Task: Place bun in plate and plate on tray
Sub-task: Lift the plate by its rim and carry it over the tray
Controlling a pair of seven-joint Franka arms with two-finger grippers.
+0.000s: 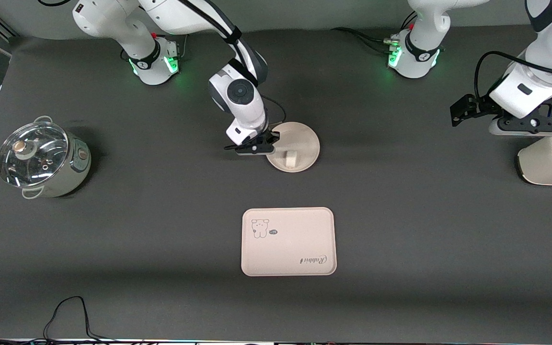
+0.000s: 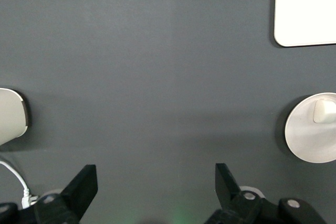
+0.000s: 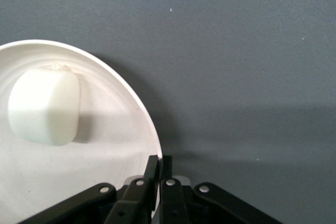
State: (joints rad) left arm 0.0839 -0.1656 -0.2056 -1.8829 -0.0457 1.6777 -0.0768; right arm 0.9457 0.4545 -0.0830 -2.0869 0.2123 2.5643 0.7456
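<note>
We judge the first half done — the bun (image 1: 291, 156) lies in the plate (image 1: 304, 139). Our right gripper (image 3: 159, 174) is clamped on the plate's rim, which sits well apart from the tray (image 1: 288, 241), farther from the camera. Our left gripper (image 2: 156, 182) waits with jaws apart over bare table — the carry remains.
</note>
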